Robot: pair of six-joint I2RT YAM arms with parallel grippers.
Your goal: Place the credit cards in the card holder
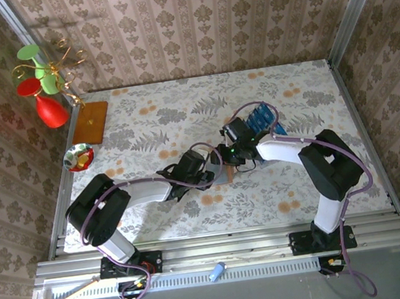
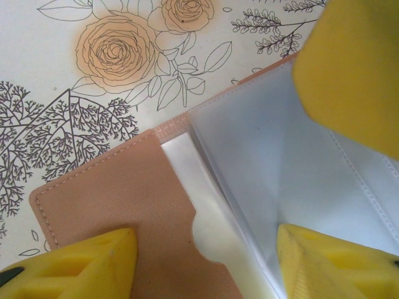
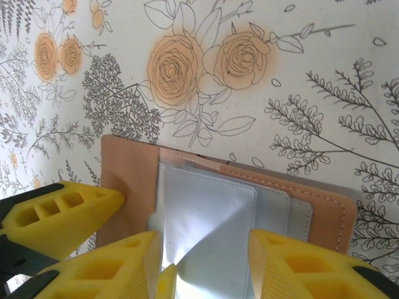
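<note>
Mostly the open card holder (image 3: 131,174), in the middle of the counter (image 1: 145,120), is hidden from above under both wrists. The left gripper (image 2: 206,240) and right gripper (image 3: 204,244) are released, jaws apart over its clear sleeves. The credit cards (image 1: 262,118) lie just right of centre, partly covered by the right arm.

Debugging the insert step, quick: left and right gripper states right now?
Left gripper: open, jaws apart over the opened card holder, nothing gripped.
Right gripper: open above the card holder, no card between its jaws.
</note>
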